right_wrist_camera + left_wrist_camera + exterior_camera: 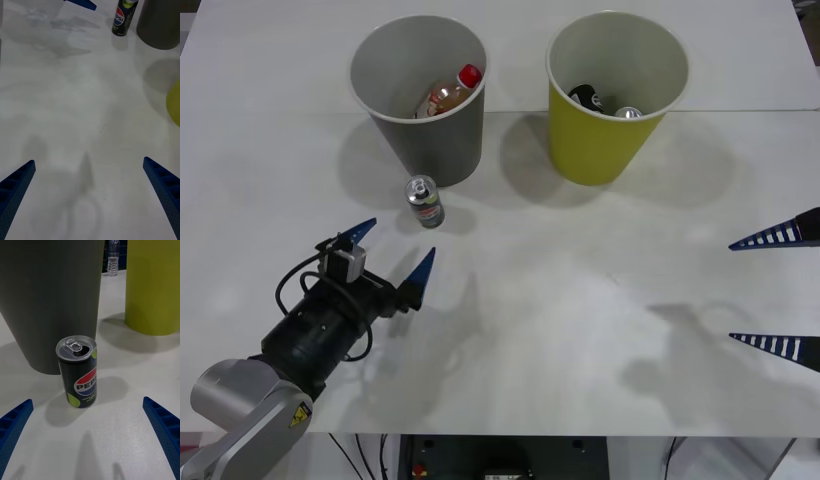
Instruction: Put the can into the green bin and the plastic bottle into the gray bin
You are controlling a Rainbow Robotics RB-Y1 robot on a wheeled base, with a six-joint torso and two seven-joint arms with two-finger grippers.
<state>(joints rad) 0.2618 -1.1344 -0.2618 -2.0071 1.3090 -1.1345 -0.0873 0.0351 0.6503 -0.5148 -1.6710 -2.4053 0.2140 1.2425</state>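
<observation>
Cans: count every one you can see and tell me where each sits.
3. One can stands upright on the table before the gray bin, ahead of the open left gripper. Two more lie inside the green bin: a dark one and a silver top. Others may be hidden.

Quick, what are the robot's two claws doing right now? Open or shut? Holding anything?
Left gripper: jaws open, holding nothing, aimed at the can standing on the table.
Right gripper: jaws open, holding nothing, at the table's right edge.

a shiny metal top and glossy dark label are seen on the can [77, 376]; the table [580, 300] is matt white, the fingers [162, 429] ribbed blue plastic.
</observation>
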